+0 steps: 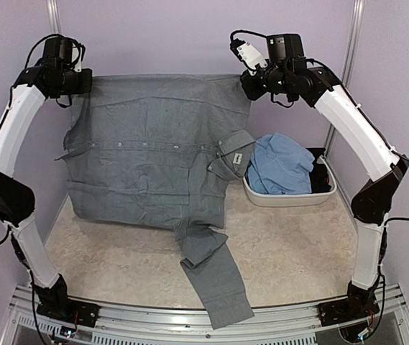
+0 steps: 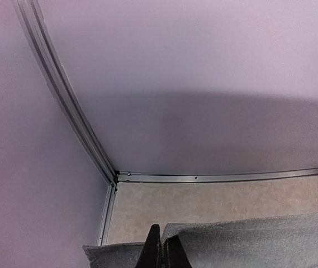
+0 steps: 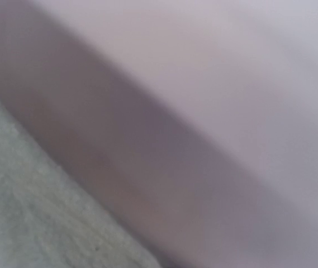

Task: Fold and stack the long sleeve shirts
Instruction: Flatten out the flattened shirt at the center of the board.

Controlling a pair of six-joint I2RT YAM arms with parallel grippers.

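The slate grey long sleeve shirt is held up by its far edge between both grippers. Its lower part rests on the table and one sleeve trails over the near edge. My left gripper is shut on the shirt's far left corner; in the left wrist view the gripper pinches grey cloth. My right gripper holds the far right corner. The right wrist view is blurred, with cloth and wall showing and the fingers hidden. The light blue shirt lies crumpled in the basin.
The white oval basin stands at the right, just beside the grey shirt's collar. The back wall and its metal rail are close behind the grippers. Bare tabletop shows at the front right.
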